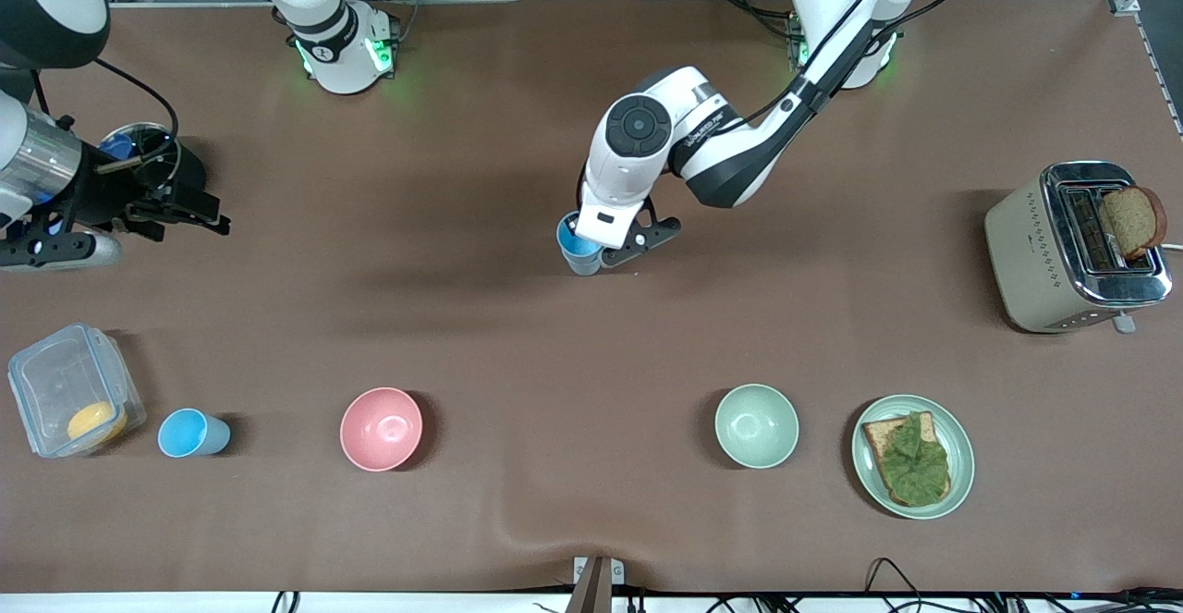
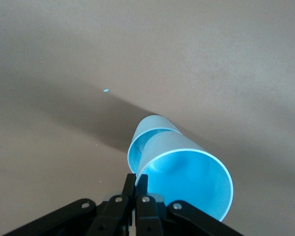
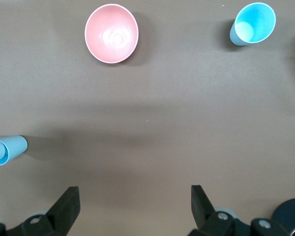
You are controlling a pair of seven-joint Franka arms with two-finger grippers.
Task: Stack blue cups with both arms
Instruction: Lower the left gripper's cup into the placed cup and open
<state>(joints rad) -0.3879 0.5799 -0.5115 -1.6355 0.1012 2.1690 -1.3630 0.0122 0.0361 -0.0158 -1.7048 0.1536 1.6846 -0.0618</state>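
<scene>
My left gripper (image 1: 603, 249) is over the middle of the table, shut on the rim of a sky-blue cup (image 1: 575, 241). In the left wrist view its fingers (image 2: 136, 184) pinch the wall of that cup (image 2: 187, 179). The cup's lower end sits in a second, paler blue cup (image 1: 585, 268) on the table, which also shows in the left wrist view (image 2: 150, 132) and the right wrist view (image 3: 10, 149). Another sky-blue cup (image 1: 189, 433) stands upright near the front camera, toward the right arm's end, and shows in the right wrist view (image 3: 253, 22). My right gripper (image 1: 199, 211) is open and empty (image 3: 135, 206), apart from all cups.
A pink bowl (image 1: 381, 428) and a pale green bowl (image 1: 756, 425) stand in the row near the front camera. A clear container (image 1: 74, 396) stands beside the lone cup. A plate with toast and lettuce (image 1: 957, 493) and a toaster (image 1: 1035, 243) are at the left arm's end.
</scene>
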